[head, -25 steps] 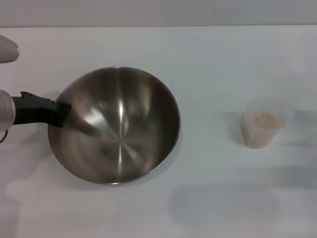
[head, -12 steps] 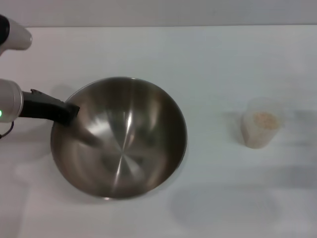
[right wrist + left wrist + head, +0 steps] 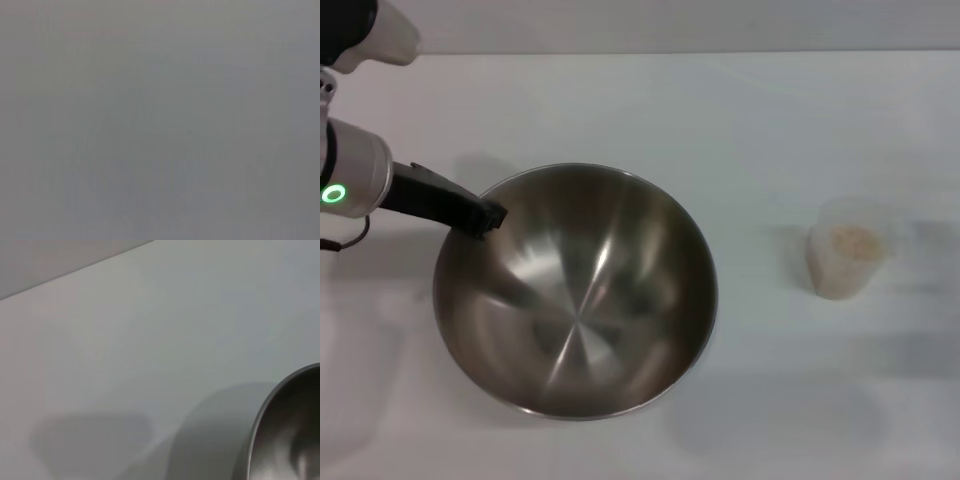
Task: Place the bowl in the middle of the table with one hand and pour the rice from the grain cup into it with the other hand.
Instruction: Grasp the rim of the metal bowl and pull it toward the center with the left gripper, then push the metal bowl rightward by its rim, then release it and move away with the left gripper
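The steel bowl (image 3: 575, 290) is held above the white table (image 3: 740, 120), left of centre in the head view, tilted and empty. My left gripper (image 3: 485, 215) is shut on the bowl's upper-left rim; a green light glows on its wrist. The left wrist view shows a slice of the bowl's rim (image 3: 260, 420) and its shadow on the table. The grain cup (image 3: 845, 258), frosted plastic with rice (image 3: 852, 239) inside, stands upright at the right. The right gripper is out of view; its wrist view shows only plain grey.
The table's far edge (image 3: 640, 52) runs along the top of the head view. A faint shadow lies on the table at the front right, below the cup.
My left gripper has carried the bowl to the right and toward the front of the table. The bowl looks larger now. The cup has not moved.
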